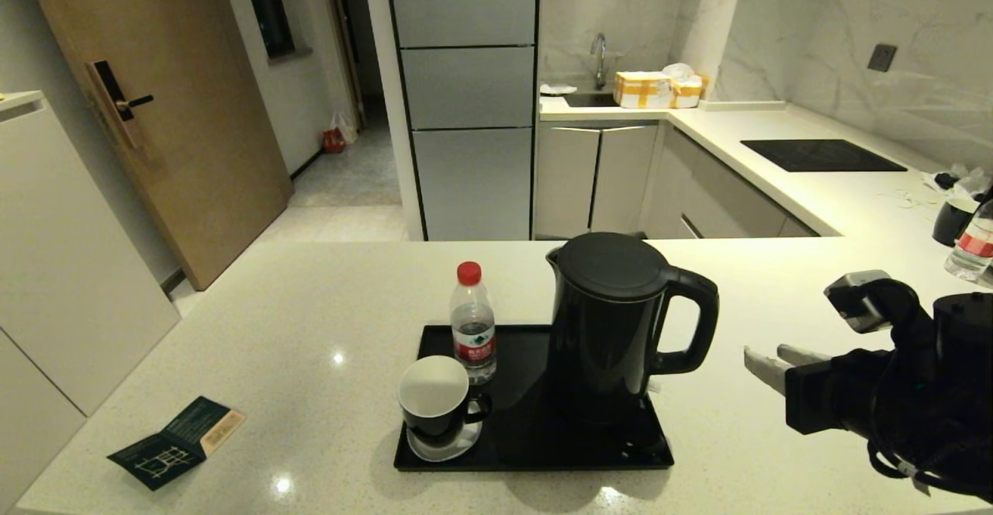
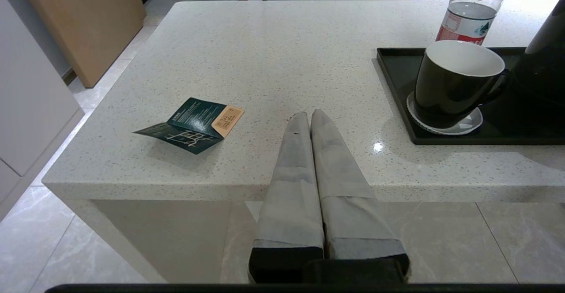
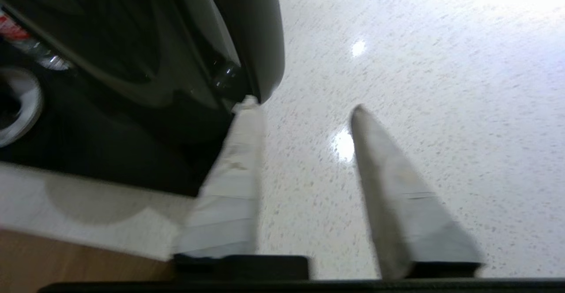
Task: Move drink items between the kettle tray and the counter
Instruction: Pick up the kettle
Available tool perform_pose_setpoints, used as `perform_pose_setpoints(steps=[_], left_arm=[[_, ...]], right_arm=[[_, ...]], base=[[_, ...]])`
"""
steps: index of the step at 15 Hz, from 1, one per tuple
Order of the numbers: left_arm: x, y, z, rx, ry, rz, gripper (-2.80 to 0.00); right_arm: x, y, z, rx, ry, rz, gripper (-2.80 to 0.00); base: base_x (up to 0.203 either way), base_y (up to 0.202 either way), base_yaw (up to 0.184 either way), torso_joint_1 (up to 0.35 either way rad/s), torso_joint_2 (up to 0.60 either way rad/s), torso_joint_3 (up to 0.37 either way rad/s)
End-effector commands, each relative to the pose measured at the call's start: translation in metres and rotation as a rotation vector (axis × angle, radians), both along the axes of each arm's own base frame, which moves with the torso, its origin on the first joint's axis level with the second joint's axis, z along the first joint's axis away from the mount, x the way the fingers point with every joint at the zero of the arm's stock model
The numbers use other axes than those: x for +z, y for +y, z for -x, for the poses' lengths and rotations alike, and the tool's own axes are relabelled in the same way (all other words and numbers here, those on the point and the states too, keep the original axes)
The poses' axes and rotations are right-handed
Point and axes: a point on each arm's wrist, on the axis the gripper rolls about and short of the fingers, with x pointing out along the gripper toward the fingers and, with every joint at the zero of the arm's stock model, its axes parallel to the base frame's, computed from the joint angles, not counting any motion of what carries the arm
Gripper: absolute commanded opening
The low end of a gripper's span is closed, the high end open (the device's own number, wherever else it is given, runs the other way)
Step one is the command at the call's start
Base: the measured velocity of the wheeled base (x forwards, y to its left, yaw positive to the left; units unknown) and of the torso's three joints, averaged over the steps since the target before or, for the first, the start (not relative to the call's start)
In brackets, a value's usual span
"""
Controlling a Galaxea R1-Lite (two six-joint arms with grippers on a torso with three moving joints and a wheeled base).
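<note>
We see the tray (image 1: 535, 453) on the counter (image 1: 310, 321) near its front edge; the kettle (image 1: 613, 321) stands on the tray's right half, handle facing the robot's right; the bottle (image 1: 472, 323) stands upright at the tray's back left; the mug (image 1: 436, 400) sits on a white coaster (image 1: 442, 447) at the front left corner, just in front of the bottle, handle toward the kettle.

Right gripper (image 1: 764, 363) hovers over the counter just right of the tray, level with the kettle's lower handle, fingers spread apart and holding nothing; in the right wrist view one fingertip (image 3: 247, 107) looks to be at the kettle's handle (image 3: 260, 37), though blur keeps us from saying whether it touches.

Left gripper (image 2: 309, 118) shows only in its wrist view, fingers pressed together, empty, tips over the counter's front edge left of the tray; a dark green leaflet (image 1: 177, 442) lies open on the counter, well left of the tray.

A second mug (image 1: 953, 221) and second bottle (image 1: 973, 243) stand at the far right of the counter; a hob (image 1: 821, 155) is set in the counter farther back.
</note>
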Motion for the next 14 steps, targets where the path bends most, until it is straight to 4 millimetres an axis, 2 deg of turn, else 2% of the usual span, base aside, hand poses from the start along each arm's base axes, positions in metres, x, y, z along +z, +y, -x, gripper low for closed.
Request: perform_pose_setpoints(steps=[1,5,8,11,14], left_arm=[[0.0,0.0,0.0,0.001,0.0,0.001,-2.8],[0.0,0.0,0.0,0.0,0.0,0.0,-2.8],[0.0,0.0,0.0,0.001,0.0,-0.001,-2.8],[0.0,0.0,0.0,0.0,0.0,0.0,-2.8],[0.0,0.0,0.0,0.0,0.0,0.001,-2.8]], right_arm=[[-0.009,0.009,0.006,0.018,-0.026,-0.007,0.0],[-0.013,0.014,-0.005,0.005,-0.034,-0.035,0.0],[-0.037,0.029,-0.044,-0.011,0.018,-0.02,0.0],[-0.061,0.039,-0.084,-0.036,-0.002,-0.025,0.0],[-0.066,0.04,-0.113,-0.156,-0.096,-0.019,0.0]], base=[[0.0,0.0,0.0,0.0,0.0,0.0],[0.0,0.0,0.0,0.0,0.0,0.0],[0.0,0.0,0.0,0.0,0.0,0.0],[0.0,0.0,0.0,0.0,0.0,0.0],[0.0,0.0,0.0,0.0,0.0,0.0]])
